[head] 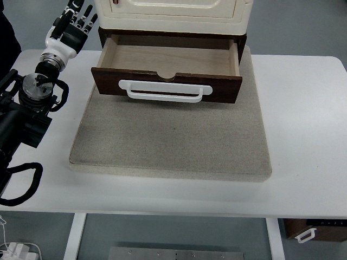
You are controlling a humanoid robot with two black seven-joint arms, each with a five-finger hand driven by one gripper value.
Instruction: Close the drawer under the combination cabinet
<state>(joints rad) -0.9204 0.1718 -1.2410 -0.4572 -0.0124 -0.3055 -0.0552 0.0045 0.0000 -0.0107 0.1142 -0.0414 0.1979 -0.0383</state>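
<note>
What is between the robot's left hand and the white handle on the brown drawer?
In the head view, only the dark brown wooden drawer's left front corner lies between the left hand and the white handle.

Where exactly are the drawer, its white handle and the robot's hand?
drawer (169,58): head view, bare wooden floor inside it.
handle (165,97): head view, middle of the white bar.
left hand (69,33): head view, palm, beside the cabinet's left.

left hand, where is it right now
In the head view the left hand is raised at the upper left, fingers spread, just left of the open drawer and not touching it.
</note>
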